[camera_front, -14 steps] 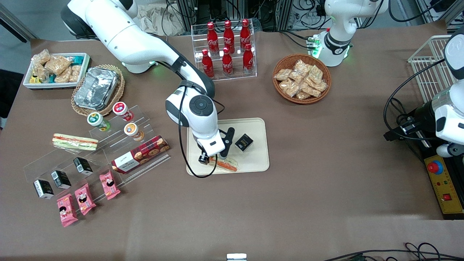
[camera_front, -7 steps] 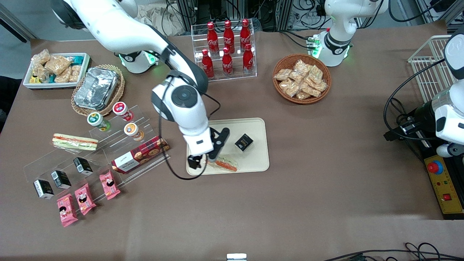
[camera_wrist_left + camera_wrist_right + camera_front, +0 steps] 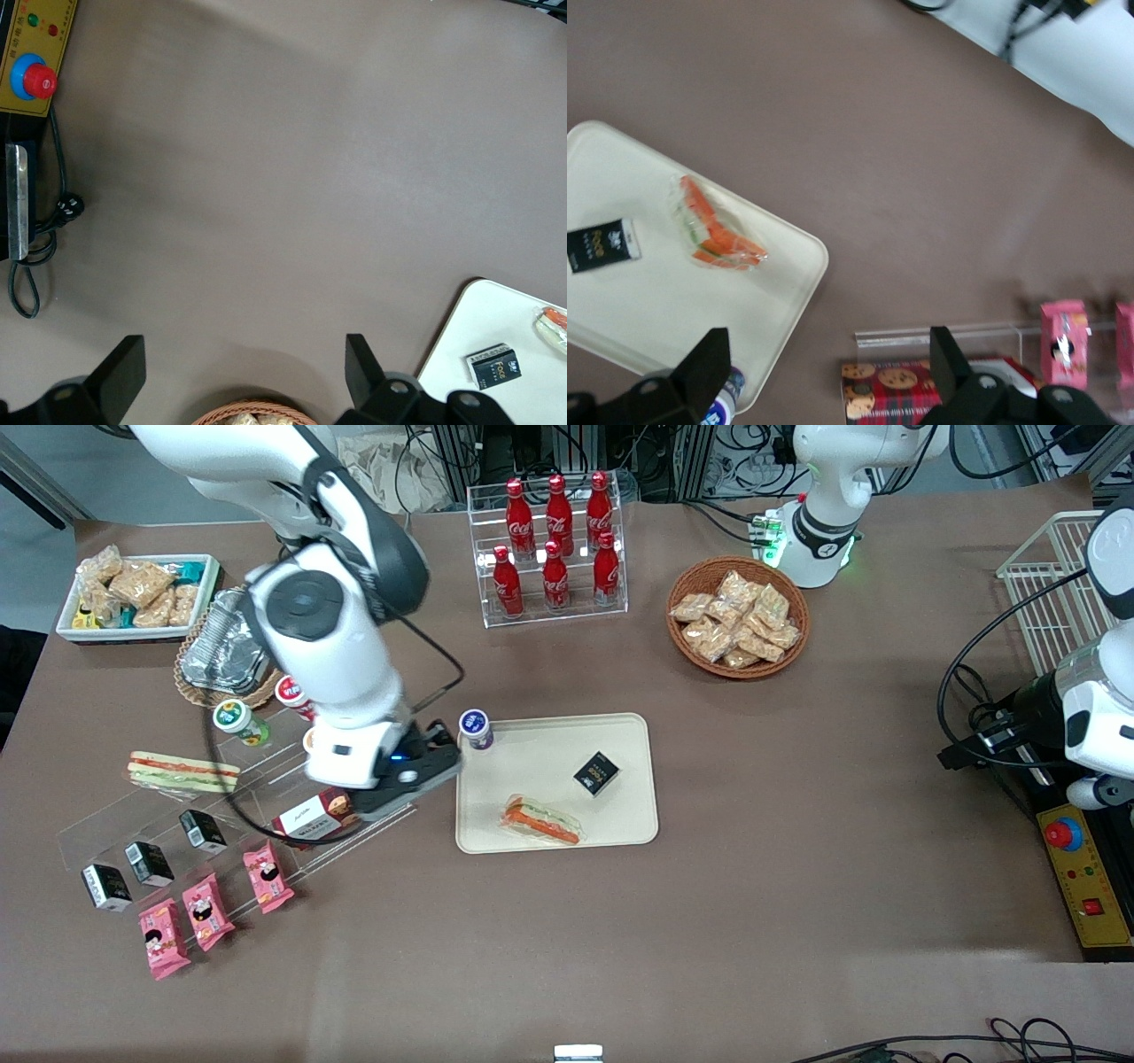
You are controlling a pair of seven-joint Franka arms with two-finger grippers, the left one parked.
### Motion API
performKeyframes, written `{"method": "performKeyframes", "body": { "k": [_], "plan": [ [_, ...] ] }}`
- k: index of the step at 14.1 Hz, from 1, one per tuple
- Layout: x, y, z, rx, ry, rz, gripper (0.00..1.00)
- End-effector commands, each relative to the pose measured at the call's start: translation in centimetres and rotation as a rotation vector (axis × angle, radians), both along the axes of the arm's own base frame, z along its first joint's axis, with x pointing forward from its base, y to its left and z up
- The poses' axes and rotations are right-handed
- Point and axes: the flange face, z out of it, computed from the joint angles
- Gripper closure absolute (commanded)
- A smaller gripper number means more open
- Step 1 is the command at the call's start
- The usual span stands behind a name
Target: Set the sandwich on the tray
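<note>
The gripper (image 3: pixel 824 376) hangs empty with its 2 fingers (image 3: pixel 704 363) spread wide, over the cookie box (image 3: pixel 332 808) on the clear stepped rack (image 3: pixel 257 815). It is off the tray (image 3: pixel 620 815), toward the working arm's end of the table. Nearest to it on the tray side stands a small purple-capped bottle (image 3: pixel 476 728) at the tray's corner. Farther out, toward the parked arm's end, the sandwich (image 3: pixel 541 821) lies flat on the tray, free of the fingers, inside the rim near the edge closest to the front camera. A small black box (image 3: pixel 596 771) sits just beside it on the same tray, not touching.

By the look of it, the placing is done, so the step in hand is retreat. To do it well, the arm should stay high as it travels, so that the rack's cups (image 3: pixel 237 720), the cookie box and the purple-capped bottle stay far below it. The fingers should stay apart and go nowhere near the sandwich again.
</note>
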Motion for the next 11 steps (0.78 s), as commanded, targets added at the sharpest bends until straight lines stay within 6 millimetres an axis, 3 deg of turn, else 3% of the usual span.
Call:
{"method": "performKeyframes", "body": {
  "k": [1, 5, 11],
  "plan": [
    [-0.3, -5.1, 3.3, 0.051, 0.021, -0.214, 0.0],
    [0.1, -12.7, 6.0, 0.041, 0.03, -0.416, 0.0],
    [0.3, -21.7, 7.3, 0.052, 0.083, -0.573, 0.0]
  ]
}}
